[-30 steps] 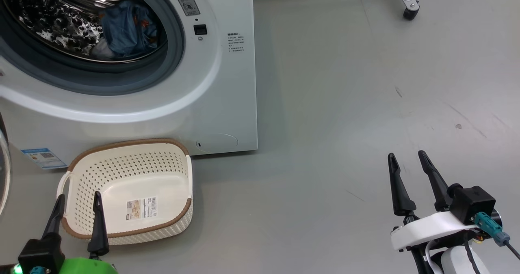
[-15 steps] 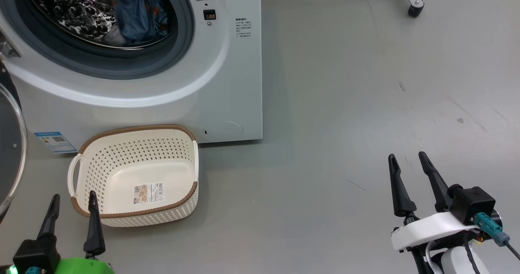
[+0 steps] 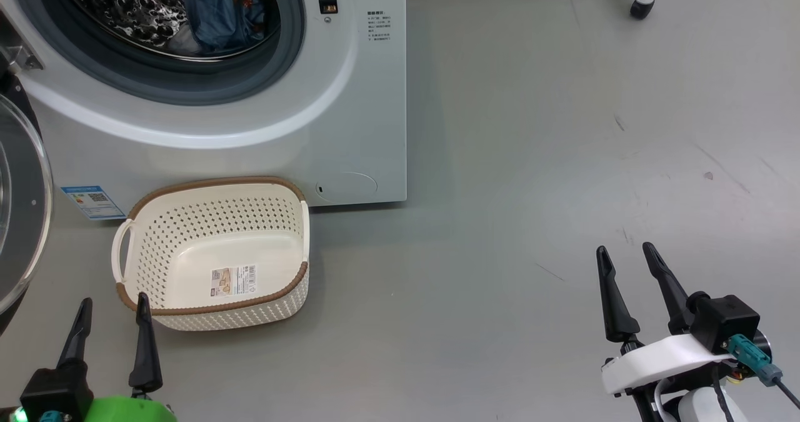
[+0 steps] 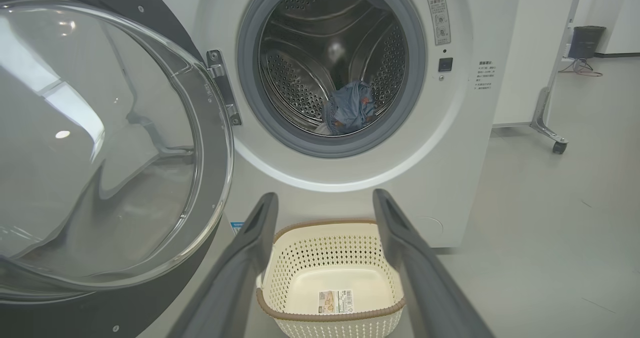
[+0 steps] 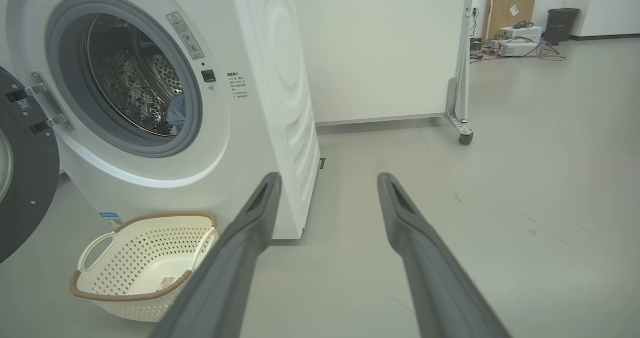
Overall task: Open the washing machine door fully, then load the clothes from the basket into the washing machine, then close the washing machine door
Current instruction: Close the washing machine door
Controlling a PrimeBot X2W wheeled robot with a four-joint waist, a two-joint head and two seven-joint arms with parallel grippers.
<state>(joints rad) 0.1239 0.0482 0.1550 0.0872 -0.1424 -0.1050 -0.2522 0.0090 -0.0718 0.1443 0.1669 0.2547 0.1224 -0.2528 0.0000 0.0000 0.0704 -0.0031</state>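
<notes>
Lower left in the head view, the perforated cream basket (image 3: 206, 219) with woven-look rim stands before the smooth white washing machine (image 3: 362, 128). Crumpled blue clothes (image 4: 348, 111) lie in its dimpled steel drum (image 4: 300, 67); the bulging glass door (image 4: 100, 142) hangs open. Left pincer (image 3: 114, 298) and right pincer (image 3: 625, 247) gape, empty.

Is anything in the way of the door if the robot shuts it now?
Nothing I can see. The clothes lie inside the drum, none hanging out. The basket sits low in front of the washer and seems to be under the door's path.
</notes>
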